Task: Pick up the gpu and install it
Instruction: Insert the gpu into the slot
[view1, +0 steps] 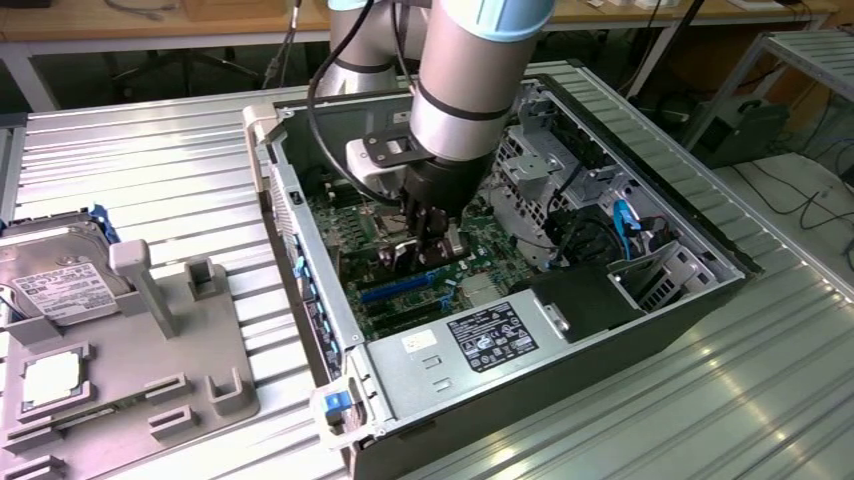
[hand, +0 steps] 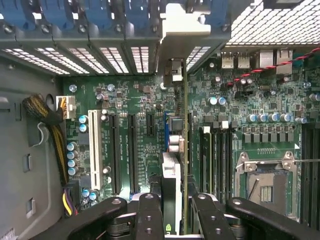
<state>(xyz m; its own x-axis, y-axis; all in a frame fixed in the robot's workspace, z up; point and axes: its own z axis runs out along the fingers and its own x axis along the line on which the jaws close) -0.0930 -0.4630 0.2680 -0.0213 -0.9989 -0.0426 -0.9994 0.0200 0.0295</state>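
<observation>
The gpu (hand: 183, 150), a thin green circuit card with a silver metal bracket at its far end, stands on edge inside the open computer case, seen edge-on in the wrist view. It sits over the blue slot (hand: 166, 131) of the green motherboard (hand: 135, 100), its bracket end reaching the row of perforated rear slot covers (hand: 100, 57). Whether it is fully seated cannot be told.

The gripper (hand: 178, 212) has its black fingers (hand: 150, 215) pinching the gpu from both sides at the near edge. In the exterior view the grey and light-blue arm (view1: 467, 80) descends steeply into the case, the gripper (view1: 430, 235) pointing down at the motherboard.

Beside the card lies the open silver processor socket (hand: 265, 180); a white slot (hand: 93, 150) and yellow-black cables (hand: 47, 125) lie on the other side.

The black and silver computer case (view1: 694, 290) rests on a ribbed metal worktop (view1: 134, 170). A white label (view1: 494, 335) on the power supply carries print too small to read. At the exterior view's left, a grey holder tray (view1: 160, 400) carries a silver hard drive (view1: 54, 270) with an illegible white label and a square silver processor chip (view1: 47, 380).
</observation>
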